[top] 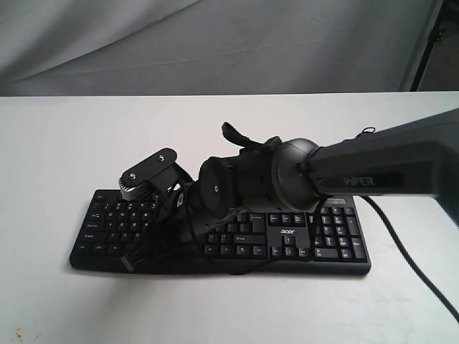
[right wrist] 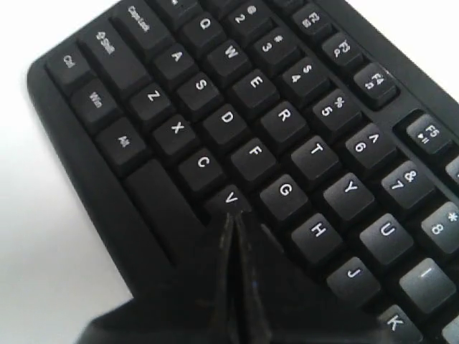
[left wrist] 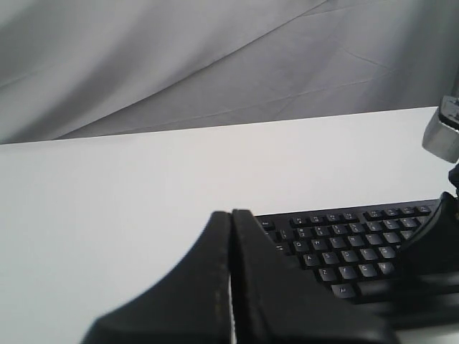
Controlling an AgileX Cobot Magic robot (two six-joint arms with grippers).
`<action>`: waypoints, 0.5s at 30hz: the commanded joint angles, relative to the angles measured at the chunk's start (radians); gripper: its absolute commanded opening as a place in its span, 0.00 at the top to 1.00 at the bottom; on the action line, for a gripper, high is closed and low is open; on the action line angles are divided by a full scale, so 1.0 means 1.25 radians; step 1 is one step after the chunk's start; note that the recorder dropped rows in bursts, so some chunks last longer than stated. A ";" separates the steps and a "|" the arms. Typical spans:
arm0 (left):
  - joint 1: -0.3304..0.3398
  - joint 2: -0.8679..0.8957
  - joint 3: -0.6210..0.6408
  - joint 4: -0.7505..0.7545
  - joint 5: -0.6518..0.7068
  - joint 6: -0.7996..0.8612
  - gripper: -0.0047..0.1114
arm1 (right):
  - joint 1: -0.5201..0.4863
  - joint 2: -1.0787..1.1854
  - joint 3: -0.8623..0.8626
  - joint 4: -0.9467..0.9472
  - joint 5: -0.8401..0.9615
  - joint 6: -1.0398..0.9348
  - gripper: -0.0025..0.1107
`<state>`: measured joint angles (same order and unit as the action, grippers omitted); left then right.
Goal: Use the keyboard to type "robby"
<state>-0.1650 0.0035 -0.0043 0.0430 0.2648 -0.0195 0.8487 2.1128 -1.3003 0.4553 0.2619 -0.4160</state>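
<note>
Right gripper (right wrist: 232, 218) closed over keyboard (right wrist: 237, 107), tip hiding keys, edges cropped
</note>
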 commanded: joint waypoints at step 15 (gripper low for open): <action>-0.005 -0.003 0.003 0.004 -0.006 -0.002 0.96 | -0.010 0.002 -0.004 -0.039 -0.032 -0.002 0.98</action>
<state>-0.1650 0.0035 -0.0043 0.0430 0.2648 -0.0195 0.8467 2.1173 -1.3003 0.4185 0.2328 -0.4160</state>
